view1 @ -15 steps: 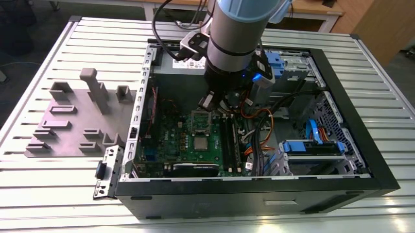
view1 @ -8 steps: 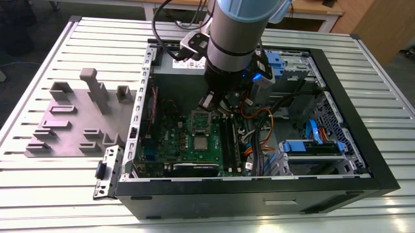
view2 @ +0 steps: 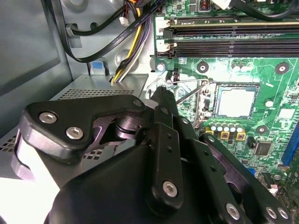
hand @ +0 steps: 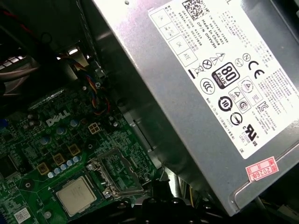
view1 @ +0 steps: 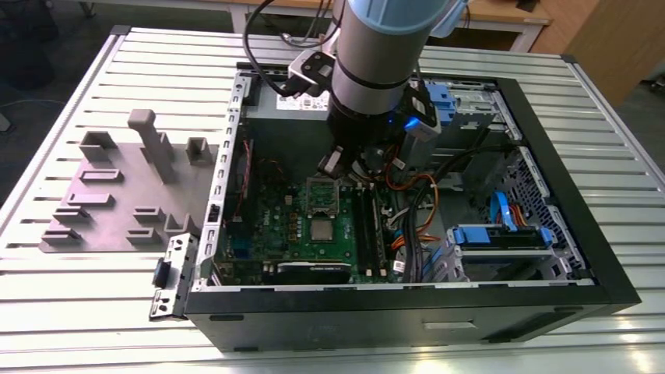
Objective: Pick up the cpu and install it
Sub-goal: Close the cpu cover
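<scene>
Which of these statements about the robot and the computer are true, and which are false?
1. The cpu lies on the green motherboard. True.
2. The silver socket frame is closed over the cpu. False: it stands open beside the cpu, and the chip's top is uncovered.
3. The arm reaches down into the open computer case. True.
4. The grey plate with blocks lies at the exterior view's right of the case. False: it lies at that view's left.
5. The grey metal box with a white label sits out on the table. False: it sits inside the case, next to the motherboard.
</scene>
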### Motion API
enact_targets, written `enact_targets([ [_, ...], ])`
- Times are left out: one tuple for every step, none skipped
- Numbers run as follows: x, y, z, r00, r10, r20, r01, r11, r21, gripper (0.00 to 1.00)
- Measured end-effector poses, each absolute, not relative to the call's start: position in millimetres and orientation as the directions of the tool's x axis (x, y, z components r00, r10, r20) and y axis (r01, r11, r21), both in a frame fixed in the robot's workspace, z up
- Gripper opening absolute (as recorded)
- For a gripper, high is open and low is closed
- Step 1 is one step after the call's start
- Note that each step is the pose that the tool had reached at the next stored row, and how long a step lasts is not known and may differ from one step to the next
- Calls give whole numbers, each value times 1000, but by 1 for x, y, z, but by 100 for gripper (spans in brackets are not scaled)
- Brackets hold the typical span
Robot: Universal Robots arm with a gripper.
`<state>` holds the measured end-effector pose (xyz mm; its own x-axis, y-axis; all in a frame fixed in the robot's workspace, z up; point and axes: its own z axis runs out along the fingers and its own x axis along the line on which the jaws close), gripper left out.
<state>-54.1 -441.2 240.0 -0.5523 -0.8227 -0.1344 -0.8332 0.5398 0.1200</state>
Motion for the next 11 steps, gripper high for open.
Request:
enact_targets([
  [-54, -441, 240, -552, -823, -134, -833, 540, 120, 11],
  [-54, -442, 240, -552, -823, -134, -833, 540, 120, 11],
  [-54, -442, 240, -552, -823, -134, -833, 540, 120, 11],
  [-54, -443, 240, -552, -823, -134, -833, 540, 120, 11],
  [-54, -443, 240, -552, -823, -134, -833, 540, 120, 11],
  [-55, -443, 240, -552, -823, -134, -833, 540, 120, 11],
  [-55, -444, 240, -552, -823, -134, -833, 540, 119, 11],
  [-55, -444, 240, -552, -823, -134, -833, 540, 119, 11],
  [-55, -445, 240, -552, -823, -133, -833, 540, 119, 11],
  [-55, -445, 240, -552, -823, -133, -833, 540, 119, 11],
  [-55, -446, 240, -552, -823, -133, -833, 540, 119, 11],
])
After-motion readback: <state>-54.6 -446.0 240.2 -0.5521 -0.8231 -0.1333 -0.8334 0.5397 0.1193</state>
